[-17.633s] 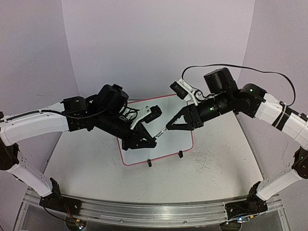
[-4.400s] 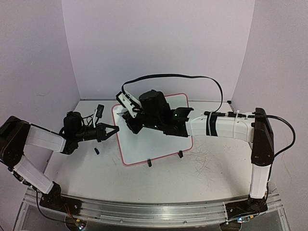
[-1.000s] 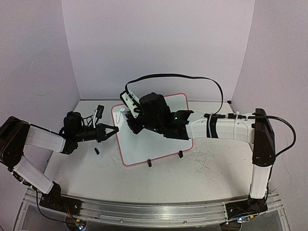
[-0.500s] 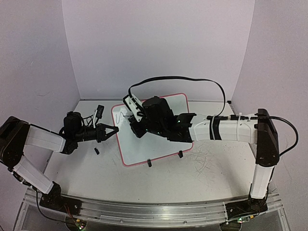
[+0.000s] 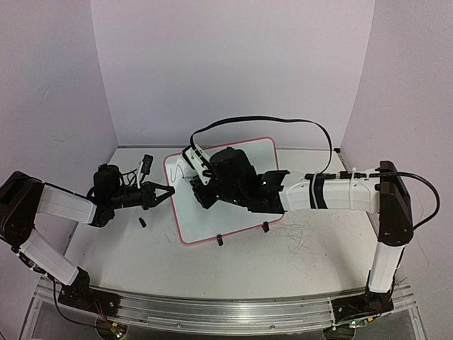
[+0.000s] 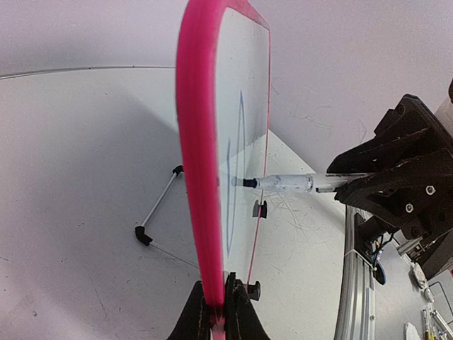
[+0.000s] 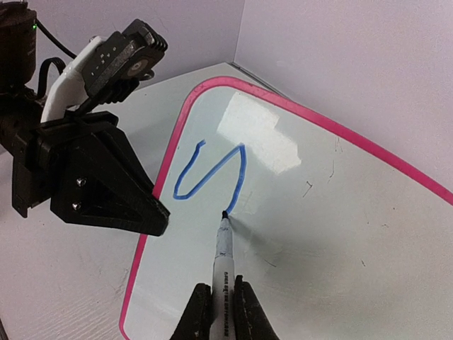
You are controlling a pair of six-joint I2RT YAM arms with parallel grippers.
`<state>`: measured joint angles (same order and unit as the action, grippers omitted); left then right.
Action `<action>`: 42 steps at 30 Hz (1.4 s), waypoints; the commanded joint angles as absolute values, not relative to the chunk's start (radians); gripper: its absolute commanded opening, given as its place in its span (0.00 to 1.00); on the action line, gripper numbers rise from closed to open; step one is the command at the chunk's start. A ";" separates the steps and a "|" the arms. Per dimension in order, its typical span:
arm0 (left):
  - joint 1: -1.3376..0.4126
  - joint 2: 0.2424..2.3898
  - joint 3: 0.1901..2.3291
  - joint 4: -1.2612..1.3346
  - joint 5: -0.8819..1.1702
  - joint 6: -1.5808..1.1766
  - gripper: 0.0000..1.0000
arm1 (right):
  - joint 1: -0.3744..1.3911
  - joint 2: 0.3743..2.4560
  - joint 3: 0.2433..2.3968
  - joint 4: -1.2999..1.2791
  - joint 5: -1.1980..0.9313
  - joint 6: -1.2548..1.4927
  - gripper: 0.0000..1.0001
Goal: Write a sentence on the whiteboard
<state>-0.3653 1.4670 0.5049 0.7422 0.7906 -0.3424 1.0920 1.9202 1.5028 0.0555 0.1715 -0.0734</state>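
On the white tabletop (image 5: 311, 276), the whiteboard (image 5: 219, 221) stands mid-table on its wire stand (image 6: 159, 209), leaning back; left gripper (image 6: 214, 315) is pinched shut on the pink frame (image 6: 195, 142) at the board's left edge, likely bracing it so pen pressure can't slide or tip it. Right gripper (image 7: 221, 296) is clamped tight around a marker (image 7: 224, 251), tip touching the board near that same edge. Of the sentence (image 7: 211, 173) only part of a blue capital W exists, so writing has barely begun.
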 commanded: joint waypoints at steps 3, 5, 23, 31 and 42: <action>-0.363 1.445 0.534 0.762 0.779 -0.284 0.00 | 1.089 1.891 1.503 0.043 0.183 -0.053 0.00; -0.362 1.447 0.532 0.760 0.778 -0.282 0.00 | 1.090 1.893 1.501 0.041 0.177 -0.052 0.00; -0.362 1.444 0.531 0.758 0.781 -0.282 0.00 | 1.093 1.901 1.528 0.045 0.238 -0.054 0.00; -0.362 1.438 0.528 0.757 0.781 -0.282 0.00 | 1.079 1.922 1.574 0.059 0.287 -0.060 0.00; -0.362 1.438 0.526 0.755 0.781 -0.279 0.00 | 1.057 1.930 1.606 0.066 0.310 -0.071 0.00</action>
<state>-0.3656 1.4639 0.5049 0.7411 0.7915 -0.3393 1.0765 1.9148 1.5598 0.0446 0.2574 -0.0610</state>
